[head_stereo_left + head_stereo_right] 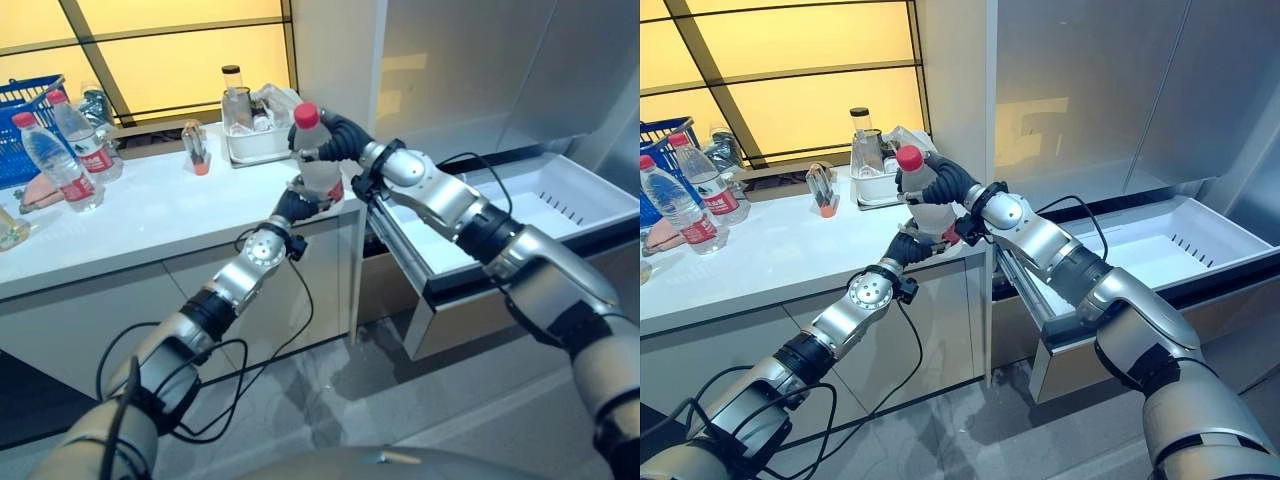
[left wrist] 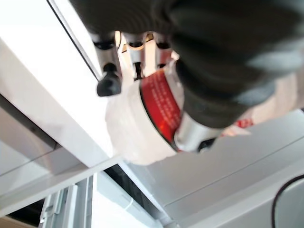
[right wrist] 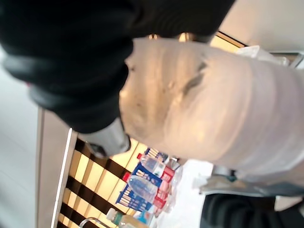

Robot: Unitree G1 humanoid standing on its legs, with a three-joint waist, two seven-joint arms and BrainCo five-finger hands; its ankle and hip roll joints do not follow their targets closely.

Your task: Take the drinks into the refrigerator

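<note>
A clear water bottle (image 1: pixel 314 165) with a red cap and red label is held upright in the air near the right end of the white counter (image 1: pixel 150 215). My left hand (image 1: pixel 296 205) reaches in from below and curls round its base; the left wrist view has the fingers wrapped by the red label (image 2: pixel 161 107). My right hand (image 1: pixel 338 138) comes from the right and is curled round the bottle's upper body (image 3: pixel 213 114). To the right of the counter, the refrigerator's white drawer (image 1: pixel 560 205) stands pulled out, with nothing in it.
Two more red-capped water bottles (image 1: pixel 62 160) stand at the counter's left end beside a blue basket (image 1: pixel 22 100). A white tray (image 1: pixel 256 150) with a jar and wrappers sits behind the held bottle. A small orange-tipped object (image 1: pixel 196 148) stands next to it.
</note>
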